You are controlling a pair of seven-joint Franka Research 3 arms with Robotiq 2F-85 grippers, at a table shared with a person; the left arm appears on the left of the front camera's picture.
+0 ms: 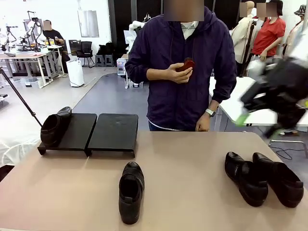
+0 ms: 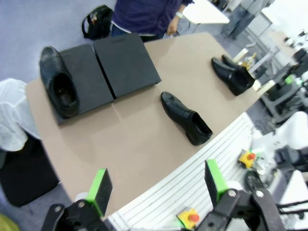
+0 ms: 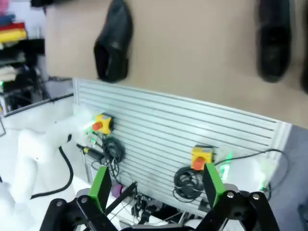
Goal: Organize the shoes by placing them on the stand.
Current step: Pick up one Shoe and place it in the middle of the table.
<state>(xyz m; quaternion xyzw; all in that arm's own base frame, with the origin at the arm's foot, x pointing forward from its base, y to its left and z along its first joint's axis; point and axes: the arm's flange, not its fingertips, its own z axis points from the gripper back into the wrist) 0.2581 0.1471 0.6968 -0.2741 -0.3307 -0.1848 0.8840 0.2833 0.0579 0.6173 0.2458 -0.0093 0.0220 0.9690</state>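
My right arm [image 1: 281,89] is only a blur in the front view, and the picture's right edge cuts it off. In my right wrist view shoes are blurred and cut by the top edge. The person's hand [image 1: 175,73] holds a small red thing [image 1: 187,64]; what it is, I cannot tell.

At the tabletop's [image 1: 192,192] far edge we see a person [image 1: 183,82] in a purple hoodie. A black bag [image 2: 98,21] lies on the floor beyond that edge. A yellow button box [image 3: 102,122] sits below its near edge.
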